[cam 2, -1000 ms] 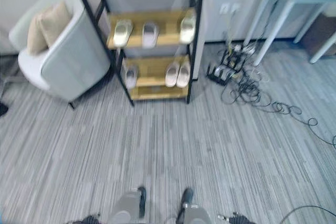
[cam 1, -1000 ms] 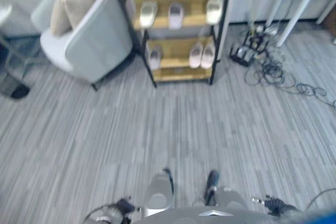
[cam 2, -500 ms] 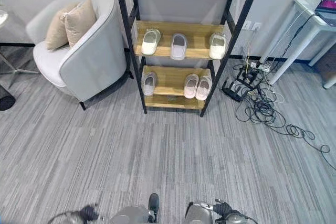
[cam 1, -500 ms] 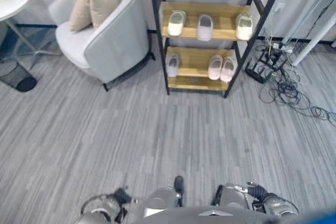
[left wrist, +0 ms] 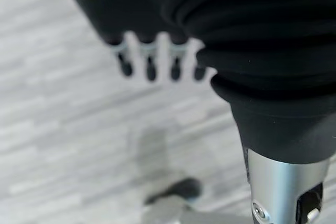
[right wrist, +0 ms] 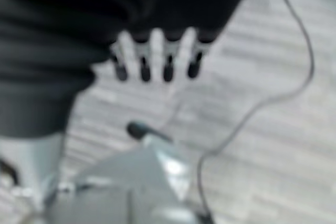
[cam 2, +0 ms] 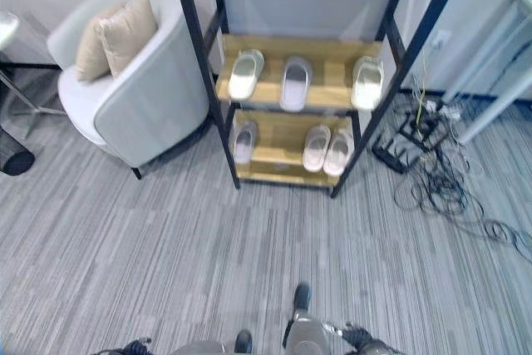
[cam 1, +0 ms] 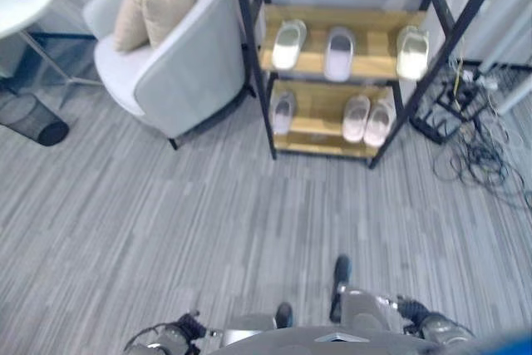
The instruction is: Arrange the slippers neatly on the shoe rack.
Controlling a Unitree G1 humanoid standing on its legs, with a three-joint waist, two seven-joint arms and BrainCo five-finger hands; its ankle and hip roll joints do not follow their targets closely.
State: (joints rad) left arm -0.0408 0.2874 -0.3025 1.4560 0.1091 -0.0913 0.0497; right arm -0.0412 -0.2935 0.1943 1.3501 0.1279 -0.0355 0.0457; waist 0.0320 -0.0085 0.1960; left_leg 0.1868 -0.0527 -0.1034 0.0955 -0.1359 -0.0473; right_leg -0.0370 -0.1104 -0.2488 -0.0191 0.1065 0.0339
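Both the left hand (left wrist: 157,59) and right hand (right wrist: 155,56) are held open, empty. The shoe rack (cam 2: 307,97) should be approached squarely. Slippers (cam 2: 327,149) are to be paired

Grey striped plank flooring (cam 1: 166,222) is laid across the whole room. A pale grey armchair (cam 1: 179,64) with two beige cushions (cam 1: 154,6) is parked far left, against a light wall. A black mesh bin (cam 1: 33,120) is tucked further left. Tangled cables (cam 2: 440,184) are sprawled far right.
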